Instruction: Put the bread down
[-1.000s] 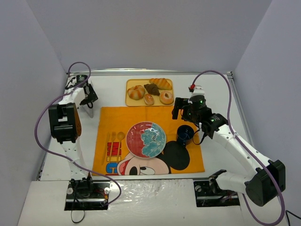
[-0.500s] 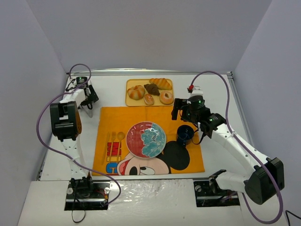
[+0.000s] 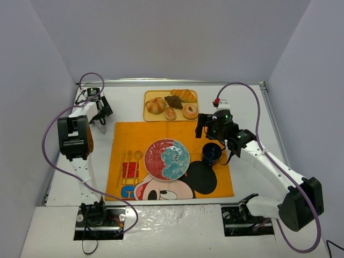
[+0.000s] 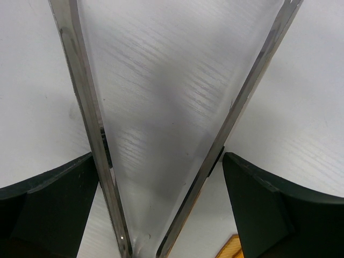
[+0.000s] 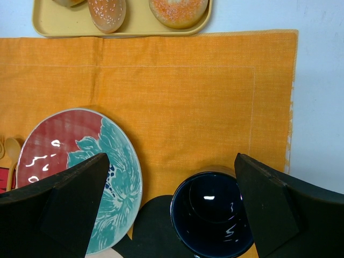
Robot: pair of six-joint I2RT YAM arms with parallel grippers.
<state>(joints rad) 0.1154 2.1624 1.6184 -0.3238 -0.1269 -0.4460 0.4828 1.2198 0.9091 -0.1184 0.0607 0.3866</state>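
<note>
A: Whereabouts of the bread (image 3: 155, 105)?

B: On the left end of the yellow tray (image 3: 146, 115), far middle of the scene. Round, so no long axis to mind.

A: Nearer arm?

B: Much the same either way: right of the left gripper (image 4: 160, 156), far and left of the right gripper (image 5: 172, 156).

A: Jaws?

B: Left: pointing down at the far left, spread wide astride the steel tongs (image 4: 79, 86), pads (image 4: 48, 204) right beside the tong arms, perhaps touching, hard to tell. Right: wide apart, empty, hovering over the orange mat (image 3: 129, 134) just far of the blue cup (image 3: 211, 152).
</note>
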